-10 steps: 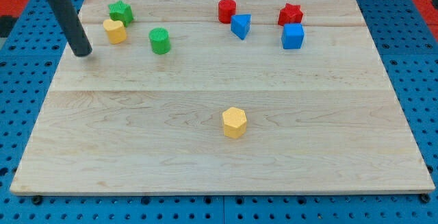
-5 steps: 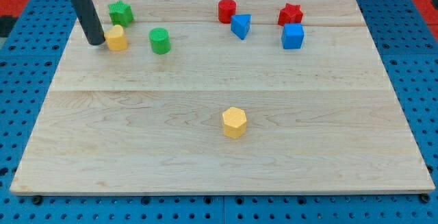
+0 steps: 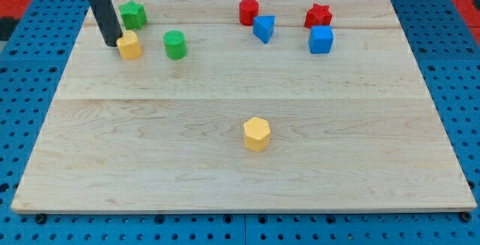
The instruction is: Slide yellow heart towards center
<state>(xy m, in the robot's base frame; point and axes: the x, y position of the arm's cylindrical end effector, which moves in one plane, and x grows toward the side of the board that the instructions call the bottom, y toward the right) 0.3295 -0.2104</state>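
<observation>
The yellow heart [image 3: 130,46] lies near the board's top left. My tip [image 3: 112,43] stands just to its upper left, touching or almost touching it. The dark rod rises from there out of the view's top. A green star [image 3: 133,13] sits just above the heart and a green cylinder [image 3: 175,44] just to its right.
A yellow hexagon [image 3: 256,133] lies a little below the board's middle. At the top right are a red cylinder [image 3: 248,11], a blue triangle [image 3: 263,28], a red star [image 3: 318,15] and a blue cube [image 3: 320,40]. The wooden board [image 3: 240,177] lies on a blue pegboard.
My tip has moved right and up from the board's left edge to the yellow heart. The heart has shifted slightly down and right.
</observation>
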